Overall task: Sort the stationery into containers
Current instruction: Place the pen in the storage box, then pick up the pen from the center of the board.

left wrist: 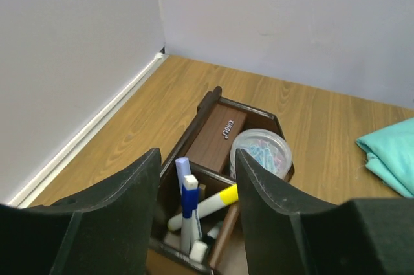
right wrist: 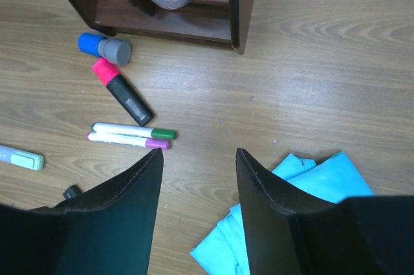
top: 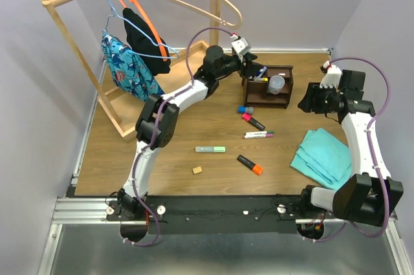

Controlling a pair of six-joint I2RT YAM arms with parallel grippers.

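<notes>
The left gripper (left wrist: 196, 158) has its jaws spread wide and holds nothing. It hovers just above the left-end compartment of the dark brown wooden desk organizer (left wrist: 223, 126). In that compartment, under the jaws, lean a blue-capped white marker (left wrist: 187, 213), a yellow highlighter (left wrist: 212, 202) and a lavender-capped pen (left wrist: 182, 166). The small translucent round cup (left wrist: 261, 152) of coloured clips sits in the neighbouring compartment.

The right gripper (right wrist: 198, 158) is also wide and empty, just beside the organizer's right end.

In front of the organizer lie a blue-capped grey stub (top: 245, 109), a pink-capped black highlighter (top: 253, 121) and 2 slim white markers (top: 259, 135) touching side by side. Farther from it lie a pale green highlighter (top: 211, 149), an orange-tipped black highlighter (top: 250, 164) and a tan eraser cube (top: 197, 170).

I judge the step in hand to be the gap between a drop-off and the next pick, with 7 pieces left. The next move calls for rising clear of the organizer's rim, then setting the jaws across a nearby barrel.
</notes>
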